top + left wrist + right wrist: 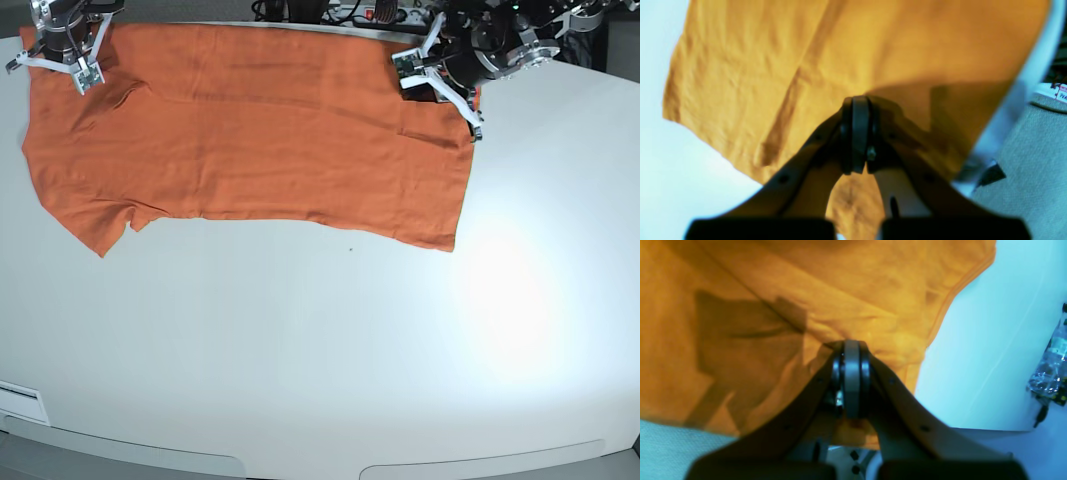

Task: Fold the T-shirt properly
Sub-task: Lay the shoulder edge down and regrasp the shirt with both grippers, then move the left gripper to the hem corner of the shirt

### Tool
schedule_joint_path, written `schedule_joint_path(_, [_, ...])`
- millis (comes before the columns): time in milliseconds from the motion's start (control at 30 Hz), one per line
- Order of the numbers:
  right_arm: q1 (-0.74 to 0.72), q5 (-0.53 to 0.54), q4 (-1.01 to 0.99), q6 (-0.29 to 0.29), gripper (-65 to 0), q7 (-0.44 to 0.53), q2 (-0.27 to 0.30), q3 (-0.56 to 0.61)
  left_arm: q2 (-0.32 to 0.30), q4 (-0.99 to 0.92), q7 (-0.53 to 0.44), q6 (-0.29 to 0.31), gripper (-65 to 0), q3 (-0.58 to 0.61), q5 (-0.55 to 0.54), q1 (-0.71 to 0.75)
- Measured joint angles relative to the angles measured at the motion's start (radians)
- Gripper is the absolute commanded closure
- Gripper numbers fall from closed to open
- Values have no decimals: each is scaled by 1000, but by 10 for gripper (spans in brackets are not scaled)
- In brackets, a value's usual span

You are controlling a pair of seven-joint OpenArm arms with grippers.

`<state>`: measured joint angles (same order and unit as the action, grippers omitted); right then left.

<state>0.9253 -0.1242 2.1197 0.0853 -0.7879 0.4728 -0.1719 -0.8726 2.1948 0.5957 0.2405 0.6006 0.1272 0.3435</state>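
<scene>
The orange T-shirt (270,140) lies spread flat along the far side of the white table (320,350), one sleeve at its near-left corner. My left gripper (470,125) hovers above the shirt's far-right corner, and in the left wrist view the left gripper (858,103) has its jaws pressed together with the T-shirt (756,66) lying below the tips. My right gripper (82,76) is at the shirt's far-left corner. From the right wrist camera the right gripper (851,345) is shut, and the T-shirt (857,280) lies below its tips.
Cables and equipment (340,12) crowd the space just beyond the table's far edge. Grey carpet (1033,160) shows past the table rim beside the left gripper. A crinkled plastic bag (1050,373) lies off to the right gripper's side. A white label (20,400) sits at the near-left corner.
</scene>
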Motion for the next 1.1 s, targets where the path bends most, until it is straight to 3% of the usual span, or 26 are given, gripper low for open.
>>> schedule_joint_path(33, [-1, -1, 16, -6, -32, 2, 0, 0, 0, 17, 0, -2, 0, 0, 0, 0])
schedule_joint_path(100, [-1, -1, 51, -31, -32, 6, 0, 0, 0, 47, 0, -60, 0, 0, -7, 0])
schedule_joint_path(267, [-1, -7, 133, -66, -32, 44, 0, 1, 0, 92, -2, -301, 0, -16, 84, 0])
schedule_joint_path(333, [-1, -27, 151, -79, -32, 61, 0, 1, 0, 92, 0, -337, 0, -68, 55, -3])
schedule_joint_path(367, [-1, -31, 153, -83, -32, 63, 0, 1, 0, 92, 0, -337, 0, -105, -13, -6])
schedule_joint_path(400, [-1, -41, 152, -82, -32, 63, 0, 1, 1, 92, 0, -332, 0, -150, -90, -8])
schedule_joint_path(533, [-1, -41, 152, -66, -32, 63, 0, 1, 15, 12, -58, -214, 0, -375, -381, -6])
schedule_joint_path(700, [-1, -42, 152, -66, -32, 66, -1, 1, 114, -216, -79, -97, 0, -603, -687, -80])
schedule_joint_path(800, [-1, -41, 152, -66, -32, 66, 0, 1, 169, -402, -80, -80, 0, -634, -796, -175])
schedule_joint_path(967, [-1, -42, 152, -66, -32, 68, -1, 1, 230, -718, -53, 65, 0, -599, -908, -344])
schedule_joint_path(1000, [-2, -42, 152, -66, -32, 68, -2, 1, 241, -770, -39, 77, -46, -589, -925, -377])
schedule_joint_path(1100, [-3, -42, 152, -66, -32, 66, 1, 1, 263, -885, 7, 107, -309, -572, -1007, -452])
